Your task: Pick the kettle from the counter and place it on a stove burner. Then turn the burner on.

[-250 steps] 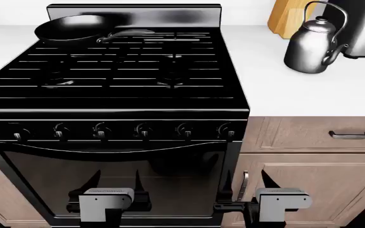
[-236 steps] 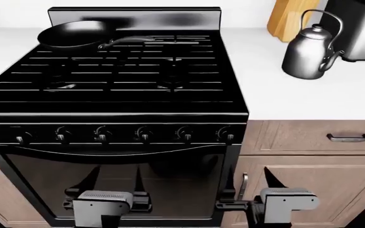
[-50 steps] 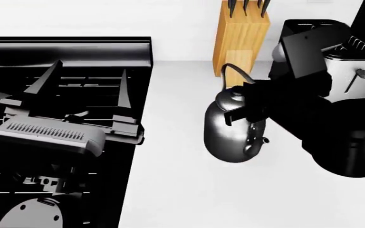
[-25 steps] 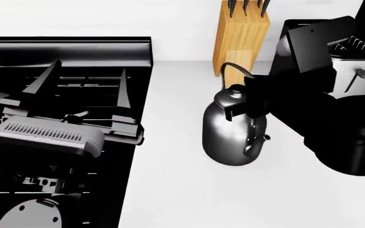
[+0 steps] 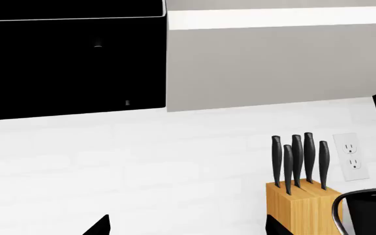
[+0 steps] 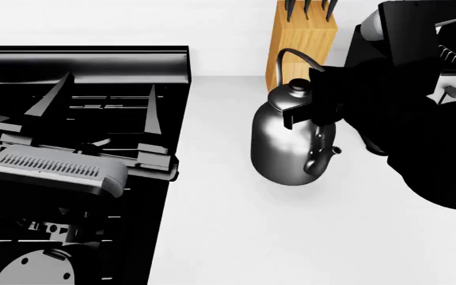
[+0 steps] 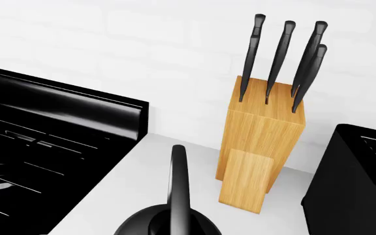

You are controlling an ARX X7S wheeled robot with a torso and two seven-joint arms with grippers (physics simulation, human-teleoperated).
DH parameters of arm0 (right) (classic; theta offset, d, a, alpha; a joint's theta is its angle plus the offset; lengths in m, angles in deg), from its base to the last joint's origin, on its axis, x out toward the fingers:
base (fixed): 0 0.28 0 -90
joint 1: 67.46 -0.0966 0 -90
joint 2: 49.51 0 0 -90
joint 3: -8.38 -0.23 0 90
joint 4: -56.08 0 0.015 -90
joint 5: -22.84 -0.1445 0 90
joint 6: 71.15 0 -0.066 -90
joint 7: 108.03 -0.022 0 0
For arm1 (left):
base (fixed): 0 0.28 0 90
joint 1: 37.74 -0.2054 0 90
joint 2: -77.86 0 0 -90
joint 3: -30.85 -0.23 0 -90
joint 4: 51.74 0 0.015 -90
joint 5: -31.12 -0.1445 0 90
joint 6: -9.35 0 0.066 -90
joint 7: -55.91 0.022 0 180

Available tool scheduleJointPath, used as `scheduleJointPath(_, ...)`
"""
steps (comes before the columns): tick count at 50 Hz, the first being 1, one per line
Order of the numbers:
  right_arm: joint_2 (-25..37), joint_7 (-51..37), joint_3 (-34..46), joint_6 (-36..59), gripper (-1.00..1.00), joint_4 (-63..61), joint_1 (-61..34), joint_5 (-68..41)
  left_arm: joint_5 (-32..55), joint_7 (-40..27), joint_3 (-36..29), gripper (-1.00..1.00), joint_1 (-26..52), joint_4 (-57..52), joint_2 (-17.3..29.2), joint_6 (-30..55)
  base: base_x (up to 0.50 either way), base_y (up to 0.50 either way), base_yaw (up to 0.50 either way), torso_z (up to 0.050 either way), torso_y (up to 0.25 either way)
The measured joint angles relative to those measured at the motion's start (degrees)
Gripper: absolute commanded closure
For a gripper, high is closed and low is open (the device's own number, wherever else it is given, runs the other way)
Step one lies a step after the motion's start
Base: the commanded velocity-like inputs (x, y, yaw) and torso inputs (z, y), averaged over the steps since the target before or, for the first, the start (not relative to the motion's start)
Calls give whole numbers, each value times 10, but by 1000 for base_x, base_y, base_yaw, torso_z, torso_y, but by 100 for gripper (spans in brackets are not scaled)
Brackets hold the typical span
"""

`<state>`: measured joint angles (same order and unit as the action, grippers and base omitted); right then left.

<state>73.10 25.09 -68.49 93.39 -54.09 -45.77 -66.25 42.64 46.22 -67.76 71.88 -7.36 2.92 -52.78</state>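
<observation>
Kettle [image 6: 285, 148] in right pincer [image 6: 311, 113] (above the counter [image 6: 291, 237])

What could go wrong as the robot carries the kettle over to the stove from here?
1. The right gripper seems to hold the kettle only by its thin arched handle, so the body could swing or slip out.
2. The left gripper hangs open over the stove grates, right in the kettle's likely path, so a collision is possible.
3. The knife block stands close behind the kettle, and a backward swing might knock it.
</observation>
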Motion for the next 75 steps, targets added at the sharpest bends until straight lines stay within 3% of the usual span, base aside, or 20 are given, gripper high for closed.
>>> scheduleJointPath(22, -16, 1, 13, -8, 100, -5, -72, 6, 11, -7, 6, -100, 2, -7, 6, 3, 0, 11, 0, 0, 1)
scheduleJointPath(75, -19, -3, 56, -3, 100, -14, -117, -16, 27, -24, 7, -100, 4, -20, 20, 6, 21, 500, 0, 0, 1)
